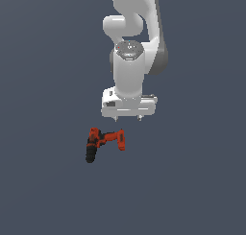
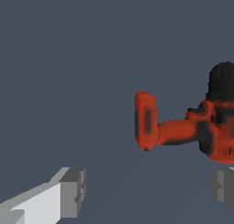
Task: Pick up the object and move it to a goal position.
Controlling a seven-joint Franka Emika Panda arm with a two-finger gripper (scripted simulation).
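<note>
The gripper [image 1: 128, 118] hangs with fingers [image 2: 73, 191] spread wide and empty, the drill [image 1: 103, 142] lying on the floor at its seven o'clock in the exterior view, apparently offset because the descent is not yet aligned.

No text, brand, number or sign can be read in either view. The small L-shaped orange-red power drill with a black nose [image 2: 201, 127] carries a faint dark mark low on its body in the wrist view, too blurred to make out. A small dark patch on the white robot hand [image 1: 129, 104] in the exterior view is likewise unreadable.
</note>
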